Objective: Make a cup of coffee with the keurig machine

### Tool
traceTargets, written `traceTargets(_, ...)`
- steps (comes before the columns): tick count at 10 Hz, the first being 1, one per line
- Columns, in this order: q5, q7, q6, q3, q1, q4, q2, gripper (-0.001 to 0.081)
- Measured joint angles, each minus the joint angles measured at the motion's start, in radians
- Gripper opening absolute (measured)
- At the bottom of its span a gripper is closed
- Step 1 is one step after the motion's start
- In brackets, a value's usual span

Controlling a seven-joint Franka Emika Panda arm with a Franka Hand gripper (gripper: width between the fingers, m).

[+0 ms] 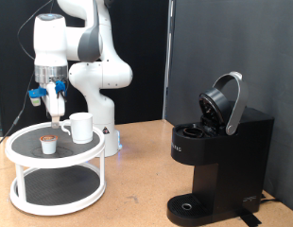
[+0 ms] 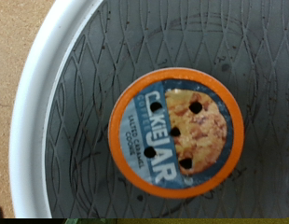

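One coffee pod [image 1: 49,144] sits on the top tier of the white stand [image 1: 22,187], the cup [image 1: 80,127] just beside it. Above them hang the jaws, whose state I cannot tell. Well apart on the counter [image 1: 137,189], the keurig machine [image 1: 217,156] stands lid-up

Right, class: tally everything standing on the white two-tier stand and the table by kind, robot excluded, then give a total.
White cup, on the stand's top tier: 1
Coffee pod, on the top tier below the gripper: 1
Black keurig machine, lid raised, on the table: 1
White two-tier stand: 1
Total: 4
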Motion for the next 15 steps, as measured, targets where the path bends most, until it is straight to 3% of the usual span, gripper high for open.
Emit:
traceTargets(6,-0.010,0.012,0.112,0.000,-0.004,-0.032,0.078,0.0734)
traceTargets(14,-0.010,0.037,0.163,0.022,0.000,-0.099,0.081,0.0734)
traceTargets(15,-0.010,0.048,0.165,0.027,0.000,-0.104,0.081,0.0610)
